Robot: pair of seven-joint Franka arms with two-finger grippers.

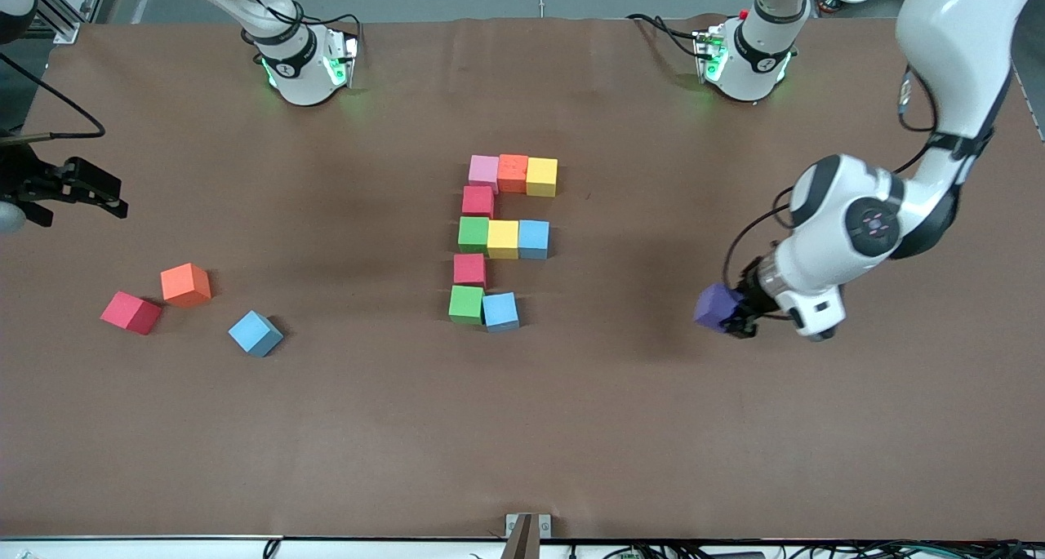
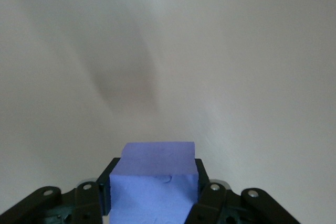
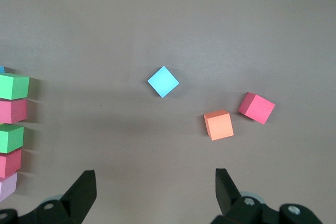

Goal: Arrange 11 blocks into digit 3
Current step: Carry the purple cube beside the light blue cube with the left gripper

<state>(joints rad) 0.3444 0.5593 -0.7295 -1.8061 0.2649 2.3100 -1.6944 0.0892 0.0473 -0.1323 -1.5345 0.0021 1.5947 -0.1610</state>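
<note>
Ten cubes of the unfinished digit 3 (image 1: 500,241) sit mid-table. At its three o'clock in my front view, my left gripper (image 1: 732,314) clamps the purple cube (image 1: 717,306) in the air over bare table. My right gripper (image 3: 155,190) waits, fingers spread wide and holding nothing, over the right arm's end of the table, above three loose cubes (image 1: 188,298).

Robot lab, looks like. My 2 arms are bolted by their bases (image 1: 302,73) onto a table (image 1: 620,428) covered in plain brown sheeting, green status lights on, cables (image 1: 735,552) trailing along the edge, aluminium framing (image 1: 61,8) at the corner, foam cubes (image 1: 186,285) as props.
</note>
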